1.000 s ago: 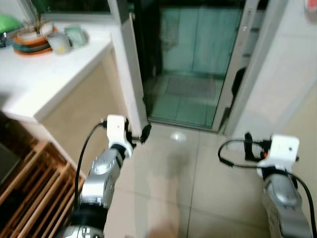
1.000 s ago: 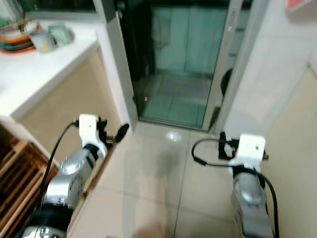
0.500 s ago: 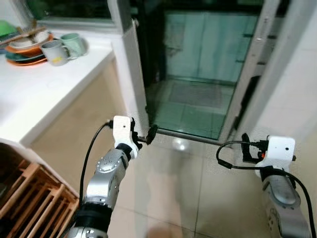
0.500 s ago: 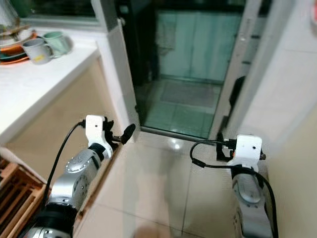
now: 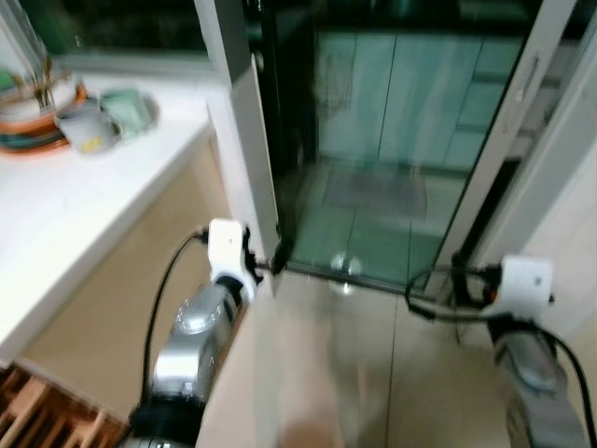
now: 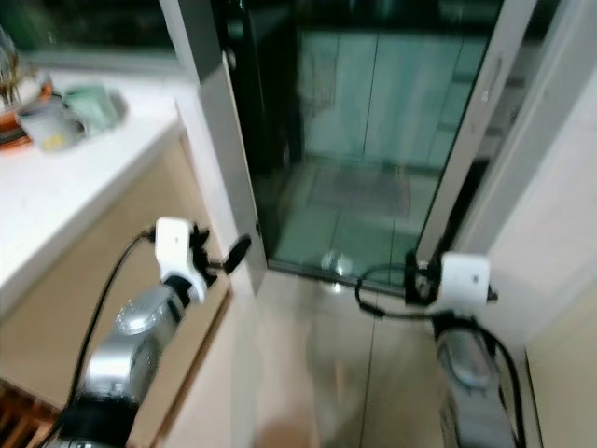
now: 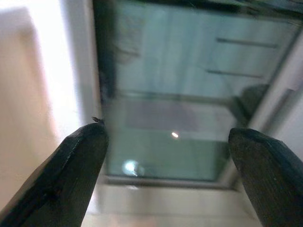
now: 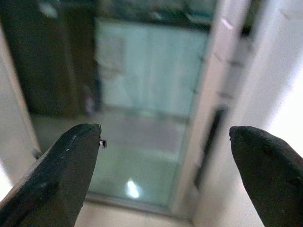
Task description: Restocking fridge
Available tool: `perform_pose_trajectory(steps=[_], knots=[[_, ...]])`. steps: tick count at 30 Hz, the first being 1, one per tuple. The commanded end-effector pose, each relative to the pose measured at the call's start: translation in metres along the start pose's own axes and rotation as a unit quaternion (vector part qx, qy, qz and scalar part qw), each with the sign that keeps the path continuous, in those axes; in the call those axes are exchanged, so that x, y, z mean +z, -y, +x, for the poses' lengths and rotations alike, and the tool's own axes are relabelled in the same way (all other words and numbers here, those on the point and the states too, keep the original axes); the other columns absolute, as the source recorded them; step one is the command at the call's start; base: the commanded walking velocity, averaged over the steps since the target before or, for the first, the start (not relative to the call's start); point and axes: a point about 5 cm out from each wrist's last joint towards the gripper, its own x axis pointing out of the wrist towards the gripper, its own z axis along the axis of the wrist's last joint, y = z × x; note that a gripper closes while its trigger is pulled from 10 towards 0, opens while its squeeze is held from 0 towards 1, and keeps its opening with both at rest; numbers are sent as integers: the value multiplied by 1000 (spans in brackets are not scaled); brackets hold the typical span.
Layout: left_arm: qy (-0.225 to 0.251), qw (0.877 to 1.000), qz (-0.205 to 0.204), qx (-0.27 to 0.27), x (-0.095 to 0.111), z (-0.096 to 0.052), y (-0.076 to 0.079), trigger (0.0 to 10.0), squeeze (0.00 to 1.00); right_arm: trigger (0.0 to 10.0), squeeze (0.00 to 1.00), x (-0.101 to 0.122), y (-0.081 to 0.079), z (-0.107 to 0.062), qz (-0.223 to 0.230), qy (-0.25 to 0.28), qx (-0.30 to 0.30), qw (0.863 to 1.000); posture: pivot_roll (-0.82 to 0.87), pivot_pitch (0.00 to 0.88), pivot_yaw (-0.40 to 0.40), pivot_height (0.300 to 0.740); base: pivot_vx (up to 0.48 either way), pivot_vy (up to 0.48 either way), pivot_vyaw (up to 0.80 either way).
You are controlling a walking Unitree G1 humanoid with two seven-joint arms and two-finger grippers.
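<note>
While two mugs (image 5: 107, 119) sit on the counter (image 5: 65, 205), left pincer (image 7: 170, 175) and right pincer (image 8: 165, 177) gape wide, empty.

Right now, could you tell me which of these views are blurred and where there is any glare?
Both eye views are smeared by motion, the mugs on the counter soft; both wrist views are soft too, the black fingers fairly distinct; a small bright glare spot sits on the floor by the doorway.

Head views are motion-blurred; the dishes (image 5: 42, 112) are cut by the left edge, the mugs' (image 5: 103, 121) details unreadable
</note>
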Motion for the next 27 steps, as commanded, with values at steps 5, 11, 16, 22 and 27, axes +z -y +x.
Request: perform_pose_trajectory(steps=[5,11,16,22,27], knots=[[-7,1000,6,9,12,-60,-15,10000,0,10000,0,-9,8,-44,40,-39,15,998,-133,0,33,736,288,0,0],[-20,999,-47,14,17,-55,-8,10000,0,10000,0,-8,-6,-40,42,-41,39,998,-128,0,34,736,0,0,0],[-42,998,-36,4,9,-53,1,10000,0,10000,0,-3,-8,-33,51,-40,53,996,-139,0,47,736,0,0,0],[-76,996,-39,25,-4,-59,-9,10000,0,10000,0,-1,-12,-41,75,-42,69,994,-134,0,37,736,0,0,0],[-84,995,-33,36,-13,-61,-14,10000,0,10000,0,-2,-10,-42,81,-46,69,993,-131,0,34,736,0,0,0]])
